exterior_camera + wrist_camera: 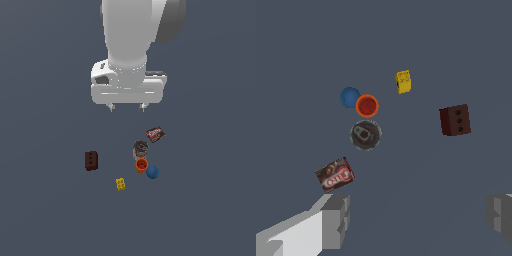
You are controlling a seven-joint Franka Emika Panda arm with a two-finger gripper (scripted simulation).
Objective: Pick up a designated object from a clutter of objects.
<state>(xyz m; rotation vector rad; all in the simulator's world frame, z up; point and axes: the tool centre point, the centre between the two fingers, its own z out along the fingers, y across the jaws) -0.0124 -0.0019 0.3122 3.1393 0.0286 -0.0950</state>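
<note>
**Can stands below and ahead of your open hand**

Working across the exterior view from its left, you have the dark brown block [91,160] lying alone, well apart from the rest. Next comes the yellow brick [120,184], then the tight group: the can [140,148] standing upright, the orange cup [142,165] just beside it on the side away from your arm, and the blue ball [153,172] touching or nearly touching the cup. The dark-red packet [155,134] lies flat near the can on the arm's side, toward the exterior view's right.

No edge or corner of the counter [45,210] shows, so you must place things by their neighbours.

The relation your move turns on: the can sits below the hand [127,107] and slightly toward the exterior view's right, its long axis vertical, round grey top facing up. The packet lies between hand and can; the cup crowds the far side.

Your hand is spread wide and holds nothing; in the wrist view its fingers [336,220] stand far apart, touching nothing. I judge the gap ample for the can, but you would need to line the fingers up so they clear the cup and the packet.
</note>
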